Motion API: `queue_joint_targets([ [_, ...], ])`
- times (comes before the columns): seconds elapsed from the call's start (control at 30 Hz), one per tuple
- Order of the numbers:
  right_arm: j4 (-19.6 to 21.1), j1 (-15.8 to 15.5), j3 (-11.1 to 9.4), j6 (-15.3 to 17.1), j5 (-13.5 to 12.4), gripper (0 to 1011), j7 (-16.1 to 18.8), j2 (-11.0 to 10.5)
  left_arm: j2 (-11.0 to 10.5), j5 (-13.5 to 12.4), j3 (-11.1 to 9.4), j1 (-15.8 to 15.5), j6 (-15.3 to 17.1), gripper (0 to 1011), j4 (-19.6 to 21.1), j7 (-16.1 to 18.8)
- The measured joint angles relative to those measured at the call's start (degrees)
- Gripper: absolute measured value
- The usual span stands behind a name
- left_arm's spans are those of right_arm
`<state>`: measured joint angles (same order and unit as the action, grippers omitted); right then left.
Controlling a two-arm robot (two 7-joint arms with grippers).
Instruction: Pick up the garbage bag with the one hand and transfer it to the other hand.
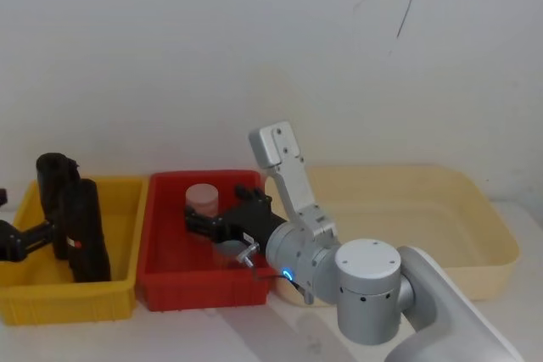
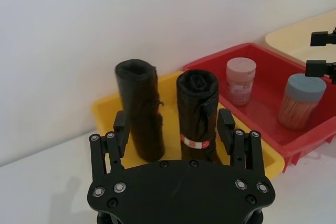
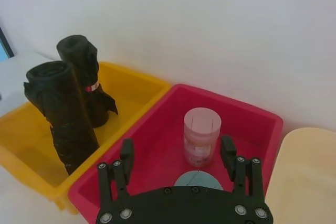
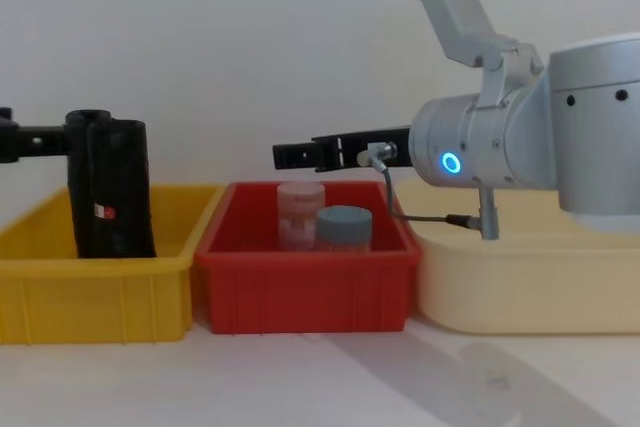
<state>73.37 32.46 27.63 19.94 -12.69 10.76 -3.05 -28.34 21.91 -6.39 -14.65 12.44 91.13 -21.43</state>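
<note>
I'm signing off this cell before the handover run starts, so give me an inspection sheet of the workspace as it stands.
Surface: white table carrying a yellow bin, red bin and cream bin in a row.
Job's things: garbage bag upright in the yellow bin, beside a second roll with a red mark.
Clutter: pink jar and blue-lidded jar in the red bin.
Grippers: left gripper open, facing the two rolls, holding nothing; right gripper open above the red bin, holding nothing.
Cables: thin grey cable at the right wrist.
Surroundings: white wall with a thin dark line.
</note>
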Motion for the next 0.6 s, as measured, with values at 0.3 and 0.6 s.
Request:
queue_joint_targets([
  [0.3, -1.1, 0.5, -0.1, 1.3, 0.7, 1001, 0.2, 0.0, 1.6, 0.8, -2.3, -4.4, -1.5, 1001, -6.2, -2.3],
  [0.6, -2.3, 1.3, 0.1, 3.0, 1.4, 1000, 0.7, 0.0, 3.1, 1.3, -4.3, -8.2, -2.9, 1001, -11.7, -3.8],
])
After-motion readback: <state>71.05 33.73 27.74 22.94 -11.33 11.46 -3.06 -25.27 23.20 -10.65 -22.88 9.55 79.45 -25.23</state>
